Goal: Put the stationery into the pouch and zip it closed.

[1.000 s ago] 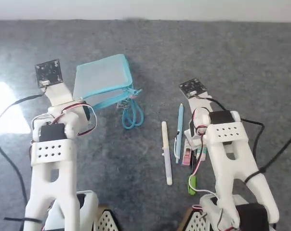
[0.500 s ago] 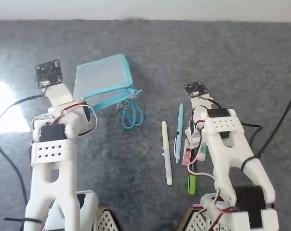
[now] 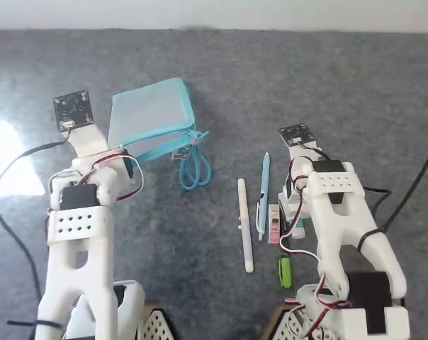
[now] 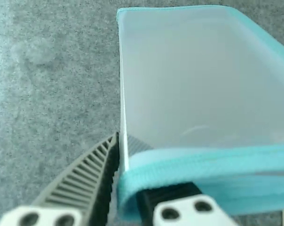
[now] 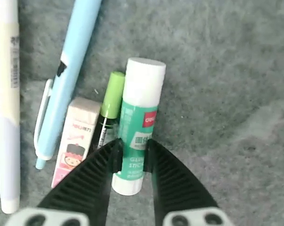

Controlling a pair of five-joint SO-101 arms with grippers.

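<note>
1. On the grey table (image 3: 356,85), the right gripper (image 5: 132,148) is clamped narrowly on a green-and-white glue stick (image 5: 138,113). Its two dark fingers (image 5: 104,165) press the stick's sides near its lower end.
2. From the high view, the right arm covers part of a green highlighter (image 3: 285,271), leaving one end in sight.
3. A pink-printed eraser (image 5: 75,134) lies just beside the highlighter, one end behind a finger. Beyond it are a light blue pen (image 5: 69,80) and a white pen (image 5: 5,94) cut off at the frame's edge.
4. The left gripper (image 4: 128,165) is closed on the teal zipper edge of the translucent pouch (image 4: 198,84), one finger hidden beneath the trim.
5. The pouch (image 3: 151,117) lies well apart from the stationery, a corner behind the left arm and a blue loop strap (image 3: 195,170) trailing beside it. How far the zipper is open is hard to make out.
</note>
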